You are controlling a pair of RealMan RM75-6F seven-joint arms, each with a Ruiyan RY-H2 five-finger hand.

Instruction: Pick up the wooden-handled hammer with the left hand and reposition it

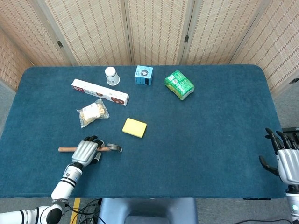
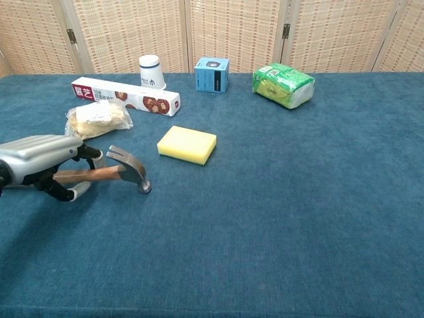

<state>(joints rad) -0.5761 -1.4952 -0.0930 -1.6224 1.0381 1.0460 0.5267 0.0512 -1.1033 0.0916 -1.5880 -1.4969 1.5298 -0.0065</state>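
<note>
The wooden-handled hammer (image 1: 113, 148) lies on the blue table (image 1: 201, 135) at the front left, its metal head (image 2: 132, 169) pointing right and resting on the cloth. My left hand (image 1: 86, 151) covers the middle of the handle. In the chest view its fingers (image 2: 40, 154) curl over the handle and the thumb tucks under it, so it grips the handle. The handle's far end (image 1: 63, 149) sticks out to the left. My right hand (image 1: 286, 159) hangs off the table's right edge with its fingers apart, holding nothing.
A yellow sponge (image 2: 187, 144) lies just right of the hammer head. A snack bag (image 2: 98, 118) and a long red-and-white box (image 2: 126, 96) sit behind the left hand. Along the back stand a white cup (image 1: 111, 75), a blue box (image 1: 144, 74) and a green pack (image 1: 179, 84).
</note>
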